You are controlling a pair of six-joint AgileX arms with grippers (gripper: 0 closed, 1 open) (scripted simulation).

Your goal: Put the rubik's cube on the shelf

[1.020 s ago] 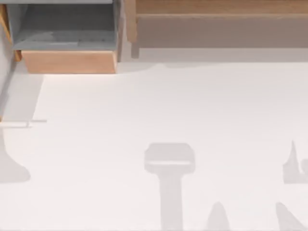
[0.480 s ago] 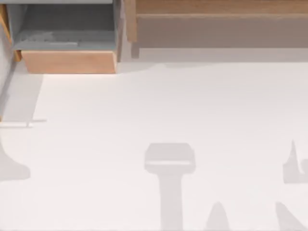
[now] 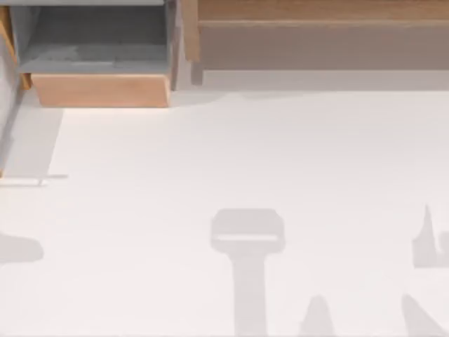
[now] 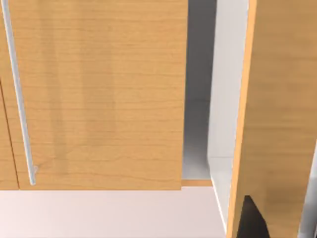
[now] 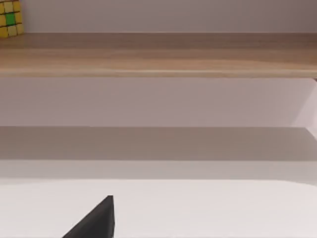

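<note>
Finding for your record: the cube (image 5: 10, 19) sits on the top board of the shelf (image 5: 158, 54), at the far end of that board as the right wrist view shows it, nothing touching it. By that evidence the placement looks complete, which would explain why neither arm is over the table (image 3: 224, 154) in the top view, where the arms register as grey shadows along the near edge. The right gripper (image 5: 94, 223) hangs low in front of the shelf, facing its boards and well apart from the cube. You cannot tell from these views whether it is spread or pressed together. The left gripper (image 4: 250, 220) is close against a wooden panel (image 4: 99, 94) with a slim handle (image 4: 17, 94), beside a narrow grey gap. Its state likewise cannot be told. In the top view the shelf (image 3: 323, 35) lies along the far right and the smaller box (image 3: 98, 90) at the far left. Against the frame a second ago, the shadow (image 3: 17, 249) at the left edge has shrunk to a low patch, suggesting the left arm has shifted. All else is unchanged.
</note>
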